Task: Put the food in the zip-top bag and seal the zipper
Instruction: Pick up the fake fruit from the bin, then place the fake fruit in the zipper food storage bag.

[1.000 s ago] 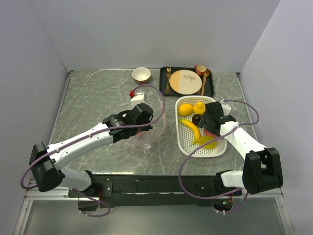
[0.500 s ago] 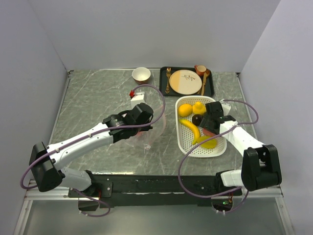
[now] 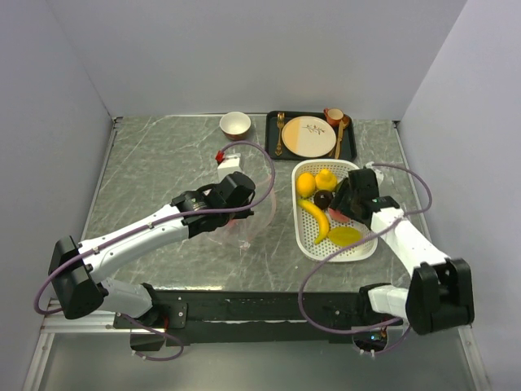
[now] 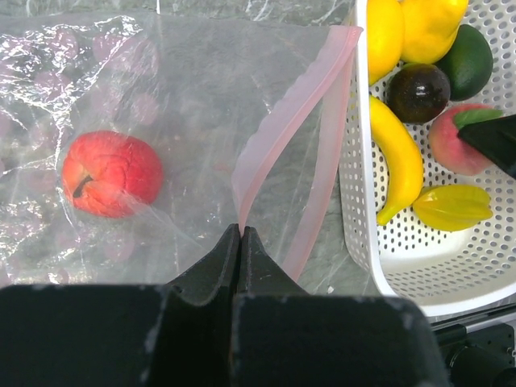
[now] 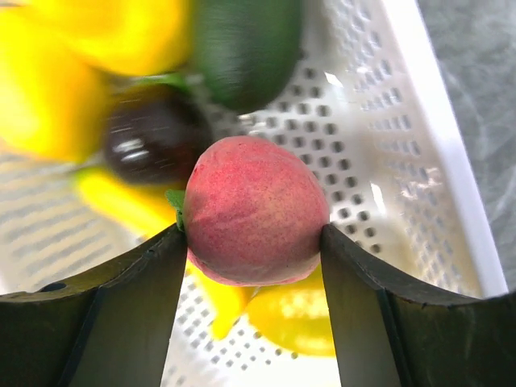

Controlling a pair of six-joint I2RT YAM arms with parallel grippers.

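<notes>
1. Nearest me, the left gripper [image 4: 240, 235] has its fingers pressed tight together on the pink zipper [image 4: 294, 129], at the mouth of the zip-top bag [image 4: 161, 72] on the table [image 3: 163, 163].
2. A red apple [image 4: 111, 173] sits inside that bag.
3. Just beside the bag, the right gripper [image 5: 251, 238] clamps a pink peach [image 5: 254, 201] over the white basket [image 4: 403, 278], where the banana [image 4: 399, 161] and a dark purple ball [image 4: 417, 91] lie.
4. Farthest back stands a tray [image 3: 271, 140] with a beige plate [image 3: 308, 136].

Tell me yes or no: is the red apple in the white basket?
No, the red apple lies inside the clear bag, outside the basket.
</notes>
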